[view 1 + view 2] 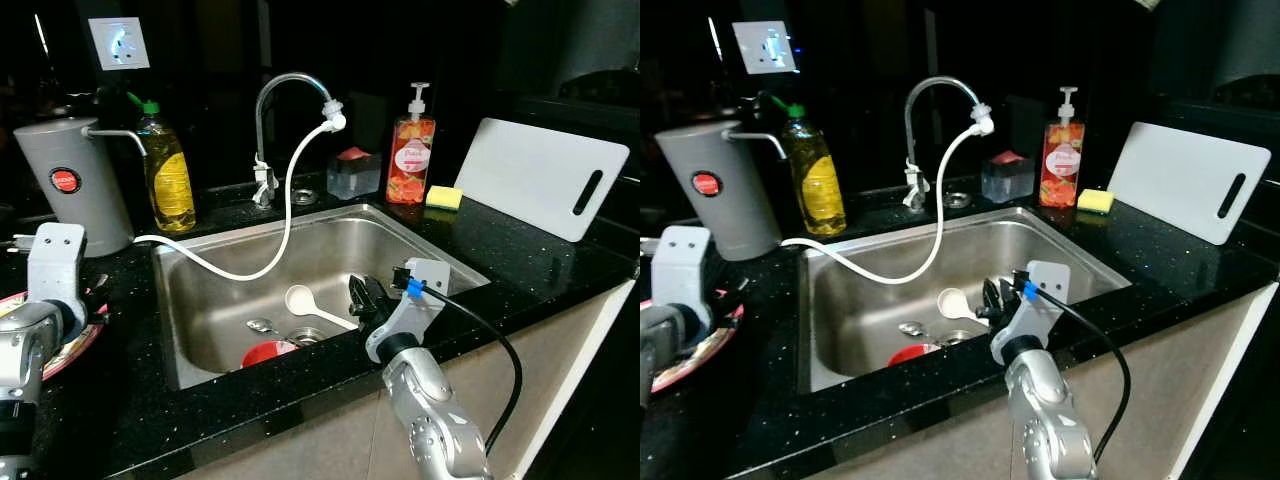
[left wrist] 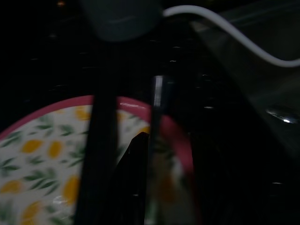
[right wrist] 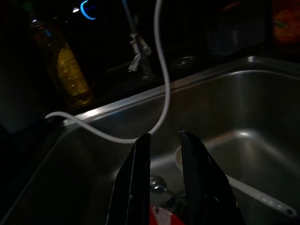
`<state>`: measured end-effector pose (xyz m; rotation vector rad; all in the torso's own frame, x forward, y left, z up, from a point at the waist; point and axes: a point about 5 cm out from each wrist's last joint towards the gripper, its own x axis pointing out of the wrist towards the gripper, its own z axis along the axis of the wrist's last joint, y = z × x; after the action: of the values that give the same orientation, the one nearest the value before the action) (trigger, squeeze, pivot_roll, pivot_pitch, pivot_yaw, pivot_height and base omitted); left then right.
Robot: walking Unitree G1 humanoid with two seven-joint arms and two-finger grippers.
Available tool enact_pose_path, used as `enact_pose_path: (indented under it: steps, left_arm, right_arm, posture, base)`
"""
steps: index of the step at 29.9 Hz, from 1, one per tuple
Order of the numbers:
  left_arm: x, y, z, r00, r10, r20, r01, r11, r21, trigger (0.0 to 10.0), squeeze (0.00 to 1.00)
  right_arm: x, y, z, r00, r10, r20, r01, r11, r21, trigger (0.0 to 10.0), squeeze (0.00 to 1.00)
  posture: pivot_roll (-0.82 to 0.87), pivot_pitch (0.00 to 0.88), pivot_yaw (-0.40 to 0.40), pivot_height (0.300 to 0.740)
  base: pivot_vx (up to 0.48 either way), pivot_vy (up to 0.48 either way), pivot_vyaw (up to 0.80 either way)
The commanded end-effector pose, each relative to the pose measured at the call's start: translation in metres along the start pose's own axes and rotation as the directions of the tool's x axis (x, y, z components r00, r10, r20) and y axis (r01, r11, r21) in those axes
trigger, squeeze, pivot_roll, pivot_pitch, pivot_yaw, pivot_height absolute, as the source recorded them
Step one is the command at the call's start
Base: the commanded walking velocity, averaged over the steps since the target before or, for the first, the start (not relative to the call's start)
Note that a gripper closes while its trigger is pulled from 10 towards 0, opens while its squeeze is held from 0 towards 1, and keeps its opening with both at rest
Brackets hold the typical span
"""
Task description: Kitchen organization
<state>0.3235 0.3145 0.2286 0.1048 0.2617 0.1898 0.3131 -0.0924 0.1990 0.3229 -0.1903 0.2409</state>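
A steel sink [image 1: 400, 250] is set in the black counter. In its basin lie a white spoon [image 1: 300, 299], a metal spoon [image 1: 262, 326] and a red bowl [image 1: 268, 353] near the drain. My right gripper [image 1: 358, 291] reaches over the sink's front edge and points into the basin. It hangs above the spoons, open by a narrow gap [image 3: 164, 137], with nothing between the fingers. My left gripper [image 2: 131, 93] hovers over a flowered plate with a red rim [image 2: 42, 154] on the counter left of the sink. It is open, with the plate seen between the fingers.
A white hose [image 1: 290, 200] runs from the faucet [image 1: 285, 85] across the basin to the left counter. A grey kettle [image 1: 75, 180] and an oil bottle [image 1: 168, 170] stand at back left. A clear box [image 1: 353, 175], soap bottle [image 1: 412, 160], yellow sponge [image 1: 444, 197] and white cutting board [image 1: 540, 175] stand at back right.
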Motion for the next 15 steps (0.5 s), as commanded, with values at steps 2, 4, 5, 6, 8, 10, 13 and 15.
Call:
enact_pose_path:
  steps: [2,4,5,6,8,10,13,15]
  left_arm:
    - [-0.008,0.016,0.006,0.999,0.053,0.004,-0.053,0.999,-0.001,10.0,1.00]
    - [-0.008,0.017,0.003,0.999,0.045,-0.004,-0.045,0.999,-0.015,10.0,1.00]
    - [-0.007,0.016,0.002,0.999,0.033,-0.010,-0.034,0.999,-0.026,10.0,1.00]
    - [-0.007,0.014,0.000,1.000,0.009,-0.014,-0.010,0.999,-0.040,10.0,1.00]
    - [-0.006,0.014,0.000,1.000,-0.001,-0.015,0.000,0.999,-0.044,10.0,1.00]
    - [-0.003,0.012,0.000,1.000,-0.015,-0.021,0.013,0.995,-0.097,10.0,0.00]
    - [0.000,0.012,-0.002,0.999,-0.031,-0.041,0.025,0.990,-0.139,10.0,0.00]
    - [0.002,0.012,-0.005,0.996,-0.049,-0.075,0.037,0.987,-0.155,10.0,0.00]
  right_arm:
    - [-0.001,0.003,0.000,1.000,0.017,-0.008,-0.017,1.000,0.000,10.0,0.00]
    - [0.000,0.004,-0.001,1.000,0.022,-0.009,-0.022,1.000,0.001,10.0,0.00]
    - [0.001,0.005,-0.001,1.000,0.025,-0.008,-0.025,1.000,0.002,10.0,0.00]
    - [0.002,0.007,0.000,1.000,0.030,-0.005,-0.030,1.000,0.002,10.0,0.00]
    - [0.003,0.007,0.000,0.999,0.032,-0.005,-0.032,0.999,0.001,10.0,0.00]
    - [0.003,0.008,0.001,0.999,0.033,-0.001,-0.033,0.999,0.001,10.0,0.00]
    - [0.003,0.008,0.002,0.999,0.033,0.002,-0.033,0.999,0.000,10.0,0.00]
    - [0.003,0.007,0.003,1.000,0.031,0.004,-0.031,1.000,-0.003,10.0,0.00]
  posture:
    - [-0.02,0.000,0.005,0.740]
    - [-0.01,0.000,0.003,0.740]
    - [-0.02,0.000,0.007,0.740]
    - [-0.02,0.000,0.007,0.740]
    - [-0.02,0.000,0.007,0.740]
    - [-0.02,0.000,0.007,0.740]
    - [-0.04,0.000,0.013,0.740]
    - [-0.04,0.000,0.011,0.740]
  base:
    - [0.000,0.000,0.00]
    - [0.000,0.000,0.00]
    - [0.000,0.000,0.00]
    - [0.000,0.000,0.00]
    - [0.000,0.000,0.00]
    - [0.000,0.000,0.00]
    - [0.000,0.000,0.00]
    - [0.000,0.000,0.00]
